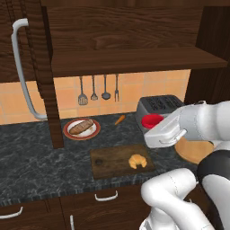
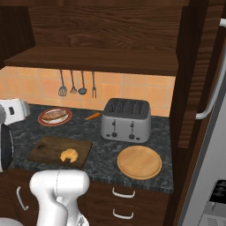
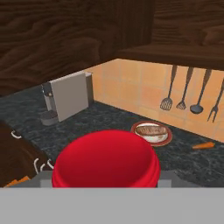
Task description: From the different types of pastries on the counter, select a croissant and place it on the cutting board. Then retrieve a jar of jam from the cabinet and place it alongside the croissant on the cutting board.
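I see the hand (image 1: 150, 126) raised above the surface (image 1: 36, 157), in front of the toaster (image 1: 157, 105), gripping the jar of jam (image 1: 152, 120); its red lid looms large in the hand view. The croissant (image 1: 137, 161) lies on the right part of the cutting board (image 1: 108, 162). The loaf-shaped roll (image 1: 81, 126) rests on a plate (image 1: 68, 132) farther back, left of the orange stick (image 1: 119, 119).
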